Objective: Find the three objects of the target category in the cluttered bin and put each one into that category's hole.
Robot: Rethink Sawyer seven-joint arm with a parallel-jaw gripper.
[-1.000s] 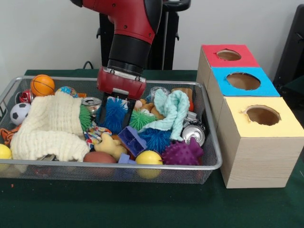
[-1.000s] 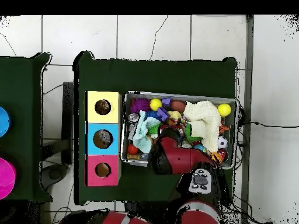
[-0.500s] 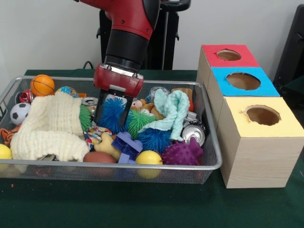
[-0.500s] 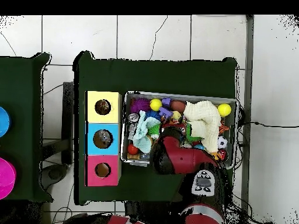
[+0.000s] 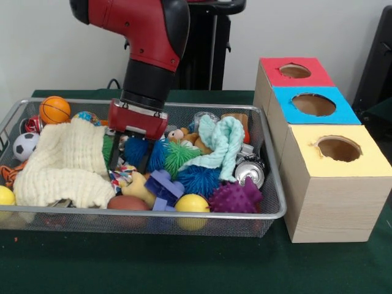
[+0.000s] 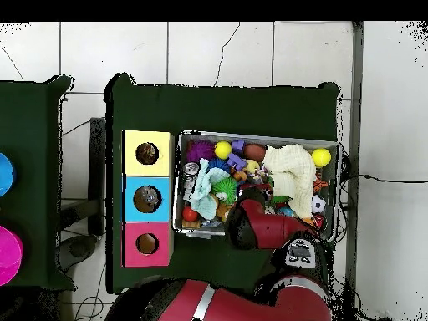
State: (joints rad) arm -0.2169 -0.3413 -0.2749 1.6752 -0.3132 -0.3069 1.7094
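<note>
Bin point(image 5: 277, 205) (wire mesh) crammed with balls, cloths, cans

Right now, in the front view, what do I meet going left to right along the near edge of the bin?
Yellow ball at the left end → cream knitted cloth → brown egg-shaped ball → yellow ball → purple spiky ball.

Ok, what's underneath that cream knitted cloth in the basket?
The cream cloth covers the wire basket's left part; a green spiky ball pokes out at its right edge. Whatever else lies beneath is hidden.
</note>
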